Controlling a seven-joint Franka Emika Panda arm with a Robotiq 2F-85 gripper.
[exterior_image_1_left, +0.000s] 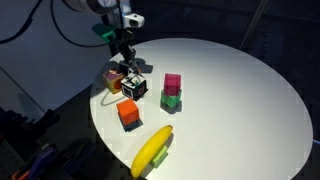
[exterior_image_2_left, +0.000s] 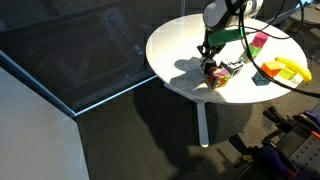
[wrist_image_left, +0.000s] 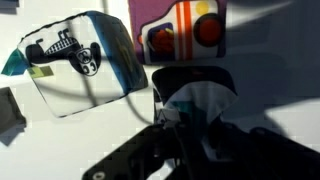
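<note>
Dark flooring and glass panelling surround a round white table (exterior_image_1_left: 230, 80), where the claw (exterior_image_1_left: 126, 66) is seen lowered over a small multicoloured toy (exterior_image_1_left: 128, 84). The toy lies directly beneath the fingertips, close to the table's rim. A grasp on the toy is judged to be the step in hand. Whether the fingers are apart, together or clamped on it cannot be told from any view. Before any lift, a firm and centred hold would have to be made sure of, since the toy looks small and uneven in shape. An orange block (exterior_image_1_left: 128, 113) is set near the claw, a pink block (exterior_image_1_left: 172, 82) stacked on a green block (exterior_image_1_left: 171, 101) stands somewhat farther off, and a banana (exterior_image_1_left: 152, 150) lies well apart from it. In the wrist view the claw is reduced to a dark blur along the bottom edge. A white block with a black print (wrist_image_left: 80, 60) and an orange-and-white piece (wrist_image_left: 185, 30) are shown just beyond it, the latter cut off at the top, and whether both belong to one toy cannot be made out.
</note>
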